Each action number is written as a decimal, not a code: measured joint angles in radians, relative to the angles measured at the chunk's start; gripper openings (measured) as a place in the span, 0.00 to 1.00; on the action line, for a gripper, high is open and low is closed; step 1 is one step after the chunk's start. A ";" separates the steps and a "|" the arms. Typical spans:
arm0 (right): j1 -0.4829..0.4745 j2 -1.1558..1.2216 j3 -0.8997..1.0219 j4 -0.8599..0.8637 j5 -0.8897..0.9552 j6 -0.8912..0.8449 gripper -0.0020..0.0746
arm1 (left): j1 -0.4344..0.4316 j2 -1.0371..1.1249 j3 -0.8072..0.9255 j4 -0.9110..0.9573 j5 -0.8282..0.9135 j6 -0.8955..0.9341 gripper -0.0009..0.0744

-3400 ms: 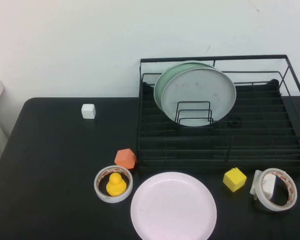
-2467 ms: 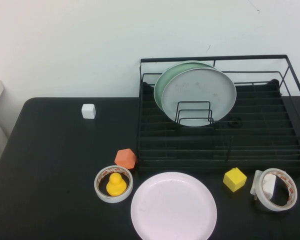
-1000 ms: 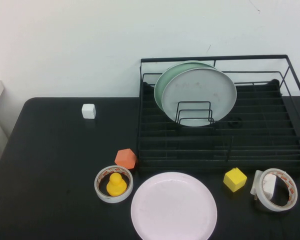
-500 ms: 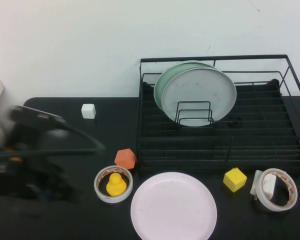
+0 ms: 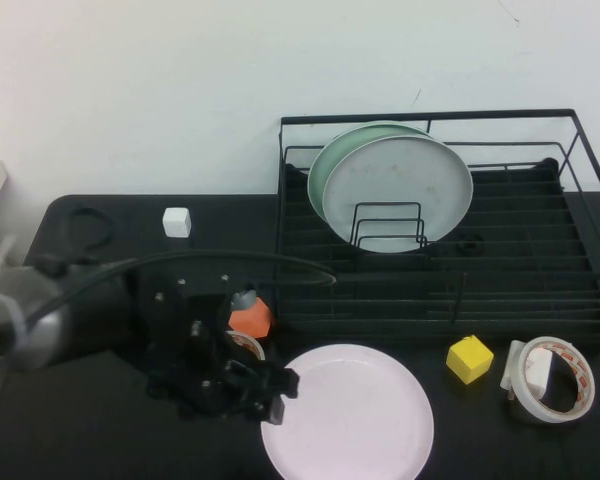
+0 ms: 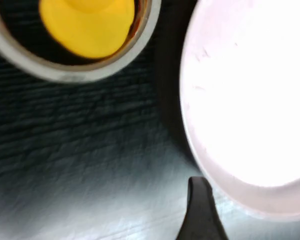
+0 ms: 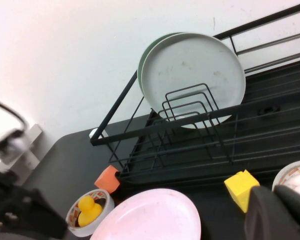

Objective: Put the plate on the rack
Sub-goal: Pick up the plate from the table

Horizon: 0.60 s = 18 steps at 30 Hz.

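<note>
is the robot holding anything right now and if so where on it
Nothing is held. The left gripper sits at the pink plate's left rim, not gripping; the right gripper is off to the right.

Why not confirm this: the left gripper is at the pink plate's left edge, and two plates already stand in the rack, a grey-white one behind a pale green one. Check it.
One detail is wrong. In the high view the grey-white plate stands in front of the pale green plate, not behind it. The rest holds: both are in the rack, and the left gripper is at the pink plate's left edge. The right gripper appears only in its own wrist view.

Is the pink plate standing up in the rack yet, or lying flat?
Lying flat. The pink plate rests on the table before the rack, left gripper at its edge; right gripper unseen.
</note>
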 joint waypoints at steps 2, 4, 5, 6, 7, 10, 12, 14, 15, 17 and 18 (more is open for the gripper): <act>0.000 0.000 0.000 0.000 0.000 0.000 0.04 | 0.000 0.048 -0.008 -0.046 -0.028 0.028 0.57; 0.000 0.000 0.000 0.000 0.000 0.000 0.04 | 0.000 0.092 -0.011 -0.072 -0.059 0.042 0.57; 0.000 0.000 0.000 0.000 0.000 0.000 0.04 | 0.000 0.110 -0.013 -0.076 -0.072 0.044 0.57; 0.000 0.000 0.000 0.000 0.000 -0.002 0.04 | 0.000 0.125 -0.013 -0.077 -0.082 0.044 0.57; 0.000 0.000 0.000 0.000 0.004 -0.002 0.04 | 0.000 0.136 -0.013 -0.077 -0.092 0.046 0.57; 0.000 0.000 0.000 0.000 0.012 -0.002 0.04 | 0.000 0.159 -0.013 -0.077 -0.131 0.057 0.58; 0.000 0.000 0.000 0.000 0.016 -0.002 0.04 | 0.000 0.172 -0.013 -0.079 -0.163 0.063 0.58; 0.000 0.000 0.000 0.000 0.017 -0.003 0.04 | 0.000 0.180 -0.013 -0.081 -0.188 0.064 0.58; 0.000 0.000 0.000 0.000 0.019 -0.004 0.04 | 0.000 0.187 -0.013 -0.085 -0.199 0.065 0.58; 0.000 0.000 0.000 0.000 0.019 -0.011 0.04 | 0.000 0.197 -0.013 -0.097 -0.206 0.065 0.58; 0.000 0.000 0.000 0.000 0.019 -0.011 0.04 | 0.000 0.203 -0.013 -0.101 -0.210 0.065 0.58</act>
